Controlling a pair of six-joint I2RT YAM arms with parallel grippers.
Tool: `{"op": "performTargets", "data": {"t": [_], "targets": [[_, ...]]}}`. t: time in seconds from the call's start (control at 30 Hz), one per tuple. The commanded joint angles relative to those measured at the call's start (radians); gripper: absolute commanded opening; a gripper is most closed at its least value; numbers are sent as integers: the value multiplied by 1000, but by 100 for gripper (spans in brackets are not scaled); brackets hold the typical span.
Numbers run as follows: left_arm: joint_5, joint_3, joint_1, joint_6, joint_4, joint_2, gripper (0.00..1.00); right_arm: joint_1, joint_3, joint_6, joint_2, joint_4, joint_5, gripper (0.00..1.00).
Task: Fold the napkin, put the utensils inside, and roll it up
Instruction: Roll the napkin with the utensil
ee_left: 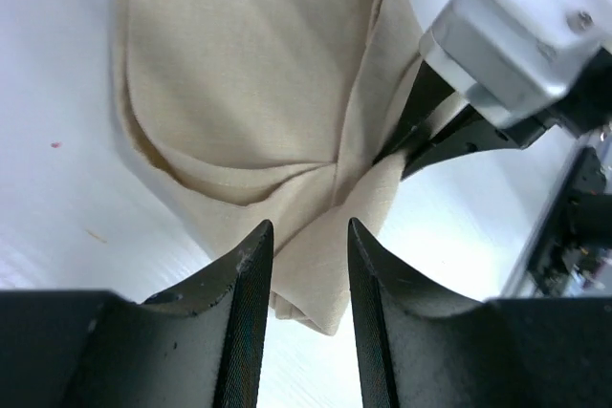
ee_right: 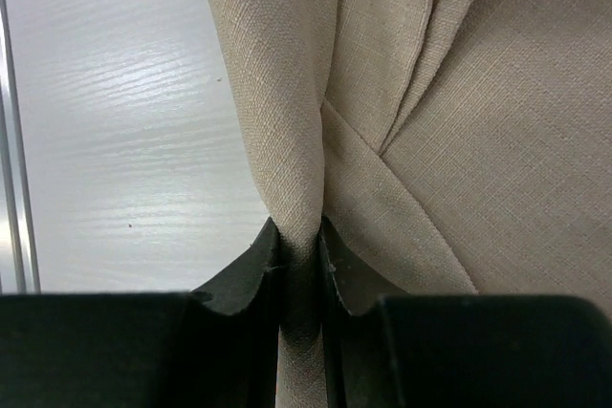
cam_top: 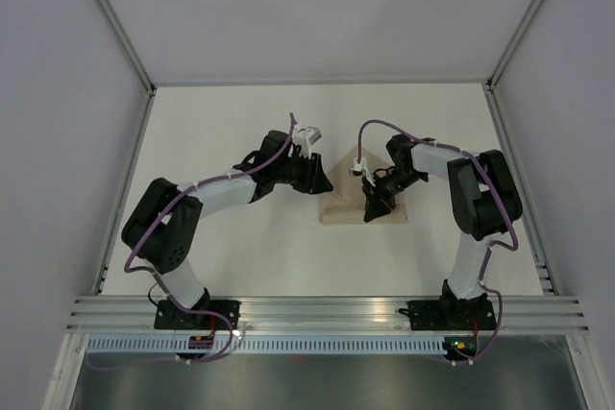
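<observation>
Napkin: lying partly folded, midway across the surface
Right end effector: pinching a bunched napkin fold
Left end effector: standing parted, above a napkin corner

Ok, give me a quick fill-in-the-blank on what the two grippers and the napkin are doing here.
1. The right gripper is ____ on a fold of the napkin.
2. The left gripper is ____, with its fingers above the napkin's corner.
3. The napkin lies on a ____ table.
Missing words: shut; open; white.
</observation>
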Motion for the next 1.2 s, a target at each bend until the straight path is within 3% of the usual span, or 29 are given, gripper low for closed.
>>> {"op": "performTargets", "data": {"t": [0.0,0.13,0.3,0.43,0.63,0.9,1.17], "targets": [[-145,-134,-19,-32,288,-106,42,-21,20,-78,103,-67,71,9],[-325,-228,-106,104,383,-181,43,-31,69,-81,164,-108,67,9],[-472,-251,-281,400,426,-200,47,-48,134,-79,227,-159,57,10],[-559,-213,-404,577,408,-125,49,-54,166,-68,259,-176,55,10],[-601,-134,-482,807,356,13,51,-56,200,-67,293,-210,51,10],[-588,-64,-493,917,325,130,52,-60,231,-70,319,-246,46,10],[-530,-4,-475,889,235,191,51,-59,249,-73,332,-262,46,10]]}}
